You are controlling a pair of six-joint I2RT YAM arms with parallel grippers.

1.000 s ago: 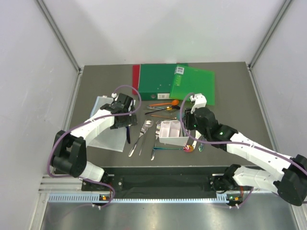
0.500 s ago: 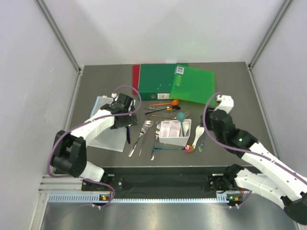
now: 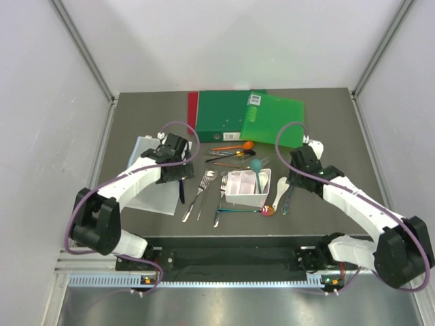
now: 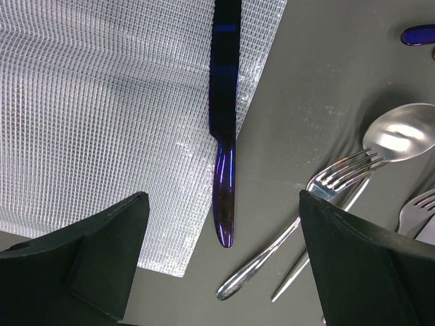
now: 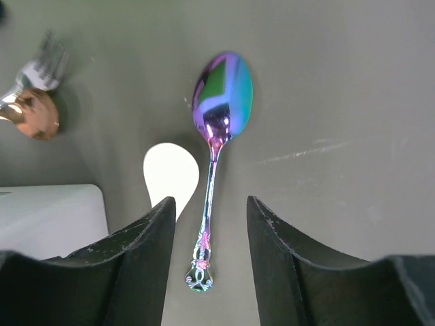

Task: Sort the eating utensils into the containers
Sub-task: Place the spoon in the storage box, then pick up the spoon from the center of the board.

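The white bin [image 3: 246,197] stands mid-table with a teal spoon [image 3: 257,167] leaning in it. My left gripper [image 3: 175,174] is open and hovers over the dark blue knife [image 3: 181,191]. In the left wrist view the knife [image 4: 224,136] lies between my spread fingers [image 4: 102,261], half on the clear sheet [image 4: 102,102]. My right gripper [image 3: 289,182] is open above the rainbow spoon [image 3: 285,202]. In the right wrist view that spoon [image 5: 215,149] lies between my fingers [image 5: 129,258], untouched. Silver forks and a spoon [image 3: 200,193] lie left of the bin.
Green folders [image 3: 238,115] and a red one [image 3: 192,112] lie at the back. An orange spoon [image 3: 234,146] and other utensils lie behind the bin. A white spoon [image 3: 279,193], also seen from the right wrist [image 5: 170,173], and a rainbow utensil [image 3: 238,210] lie near the bin.
My right gripper left the bin, with the teal spoon now resting in it, and swung right and down over the rainbow spoon. The left arm has hardly moved.
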